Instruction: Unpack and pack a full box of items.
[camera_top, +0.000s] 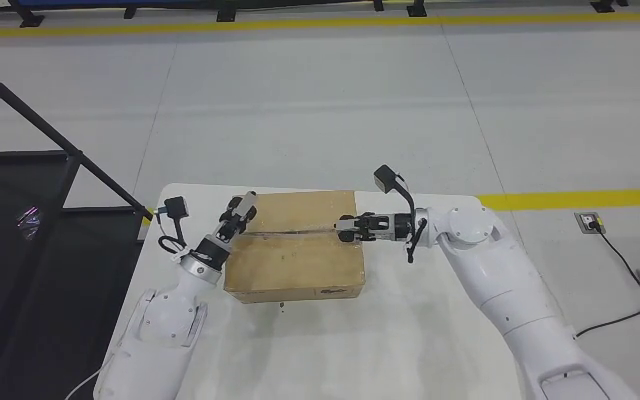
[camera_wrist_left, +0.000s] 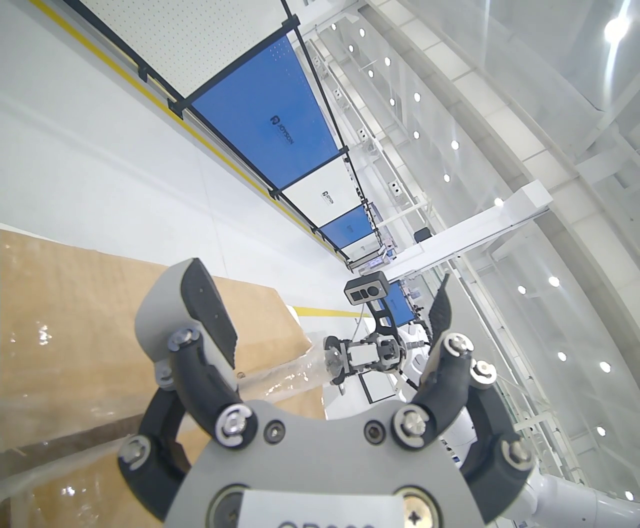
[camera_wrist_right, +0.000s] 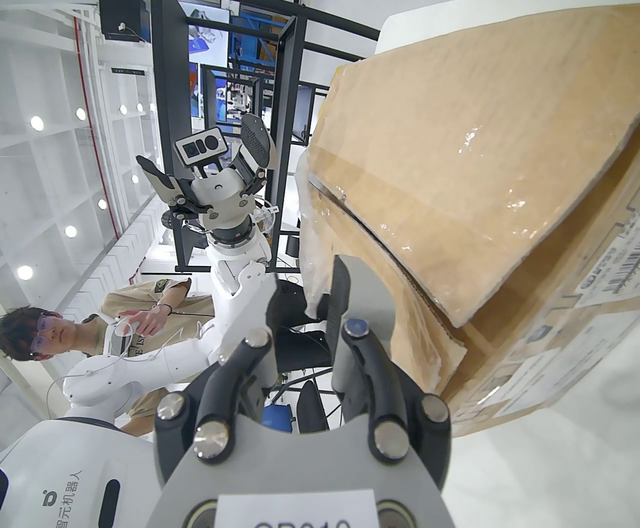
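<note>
Evidently an early opening stage: the brown cardboard box (camera_top: 295, 262) sits shut on the white table (camera_top: 400, 330), with its seal about to be gripped at one end.

Top view: the box lies mid-table with its flaps down. The right gripper (camera_top: 344, 228) is at the box's right edge on the centre seam, and the left gripper (camera_top: 245, 205) is above the far left corner. Left wrist view: the left gripper's fingers are spread wide and hold nothing. It hovers over the box top, probably placed to steady the box or take a flap. The clear packing tape strip (camera_wrist_left: 295, 372) runs off the box edge toward the other tool. Right wrist view: the right gripper is still closing on the tape's loose end, beside a slightly raised flap corner. I judge this grip is meant to peel the seal along the seam. Unpacking is not yet begun.
</note>
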